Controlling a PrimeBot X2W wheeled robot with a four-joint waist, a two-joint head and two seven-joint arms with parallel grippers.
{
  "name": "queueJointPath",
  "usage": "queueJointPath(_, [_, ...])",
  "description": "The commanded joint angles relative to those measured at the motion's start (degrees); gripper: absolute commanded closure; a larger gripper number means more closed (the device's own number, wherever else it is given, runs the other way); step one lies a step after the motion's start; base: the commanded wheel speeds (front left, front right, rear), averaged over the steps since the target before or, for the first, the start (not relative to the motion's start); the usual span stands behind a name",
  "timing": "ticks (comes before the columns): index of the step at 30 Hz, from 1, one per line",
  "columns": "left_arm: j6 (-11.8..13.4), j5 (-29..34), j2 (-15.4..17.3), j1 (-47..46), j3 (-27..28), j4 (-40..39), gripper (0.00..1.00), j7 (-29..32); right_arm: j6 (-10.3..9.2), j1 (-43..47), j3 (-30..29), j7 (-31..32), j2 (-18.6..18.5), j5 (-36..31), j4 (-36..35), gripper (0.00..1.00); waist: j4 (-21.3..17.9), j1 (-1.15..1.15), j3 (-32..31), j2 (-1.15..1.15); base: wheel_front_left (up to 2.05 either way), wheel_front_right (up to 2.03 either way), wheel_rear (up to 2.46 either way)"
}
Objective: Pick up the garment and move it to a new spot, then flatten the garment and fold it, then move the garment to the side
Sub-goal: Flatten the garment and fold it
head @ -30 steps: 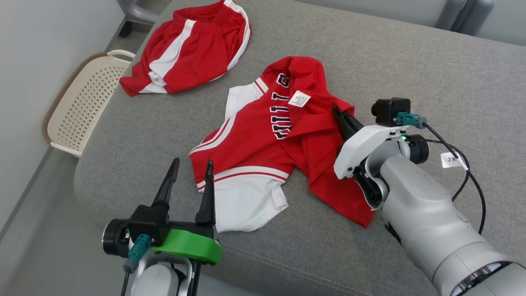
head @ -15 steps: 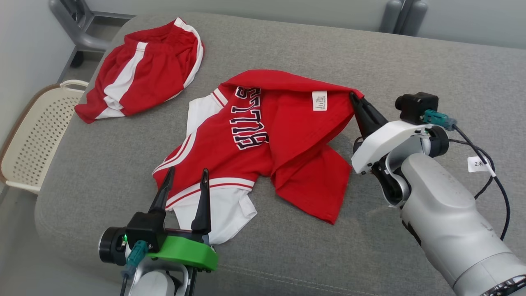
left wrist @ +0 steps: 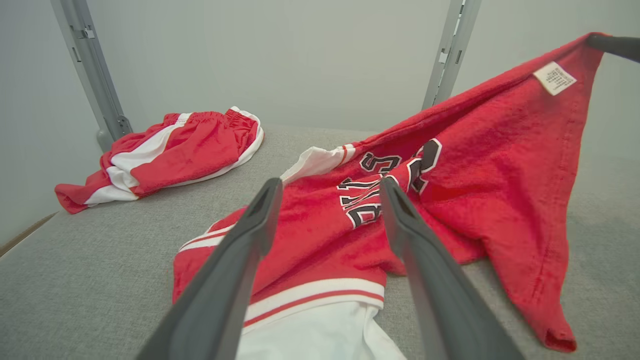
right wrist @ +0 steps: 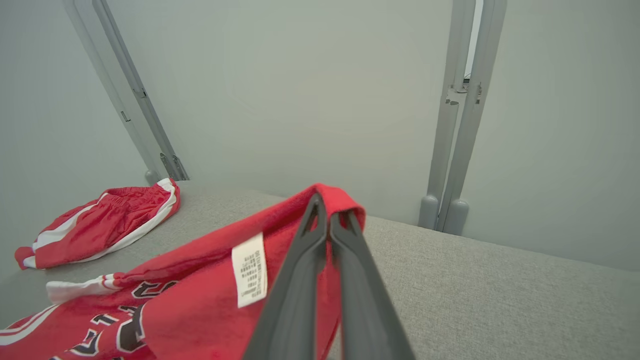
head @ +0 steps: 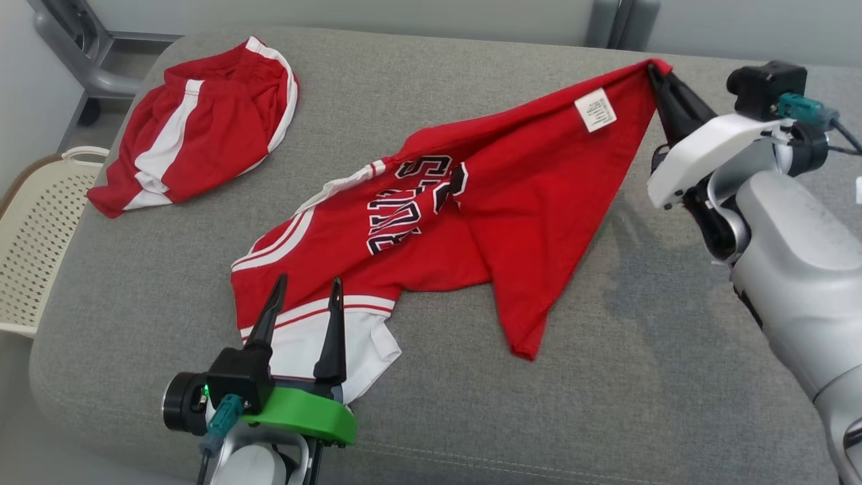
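Observation:
The garment (head: 512,202) is a red jersey with white trim and dark lettering, stretched across the grey cushion (head: 673,337). My right gripper (head: 656,73) is shut on one corner of it, held up above the cushion at the far right, so the cloth hangs down in a taut triangle with a white care label (head: 595,110) showing. In the right wrist view the shut fingers (right wrist: 320,235) pinch the red edge (right wrist: 345,202). My left gripper (head: 306,293) stands open at the near left, fingertips over the jersey's white hem (head: 303,340), and it holds nothing.
Red and white shorts (head: 202,128) lie crumpled at the cushion's far left corner. A cream perforated basket (head: 34,236) stands on the floor beside the cushion's left edge. Grey metal posts (right wrist: 462,125) rise behind the cushion against the wall.
My right gripper has risen and moved far and right with the jersey's corner, lifting and stretching the cloth out. The head camera has shifted. The left gripper stays open over the hem.

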Motion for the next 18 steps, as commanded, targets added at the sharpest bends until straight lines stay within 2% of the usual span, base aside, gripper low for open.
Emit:
queueJointPath(1, [-0.22,0.32,0.08,-0.2,-0.01,0.12,0.0,-0.01,-0.01,-1.48,0.39,0.22,-0.82,0.22,0.15,1.0,0.24,0.0,0.14,0.0,0.0,0.0,0.0])
queueJointPath(9, [0.11,-0.01,0.08,-0.29,-0.11,0.04,0.0,-0.01,-0.02,-7.44,2.5,2.24,-4.94,0.27,1.63,1.0,1.25,0.0,0.67,0.0,0.0,0.0,0.0])
queueJointPath(18, [0.12,-0.28,0.08,-1.16,-0.31,-0.38,0.0,-0.01,-0.02,-11.99,3.6,3.11,-6.5,-1.31,6.13,1.0,1.8,0.0,2.16,0.0,0.0,0.0,0.0])
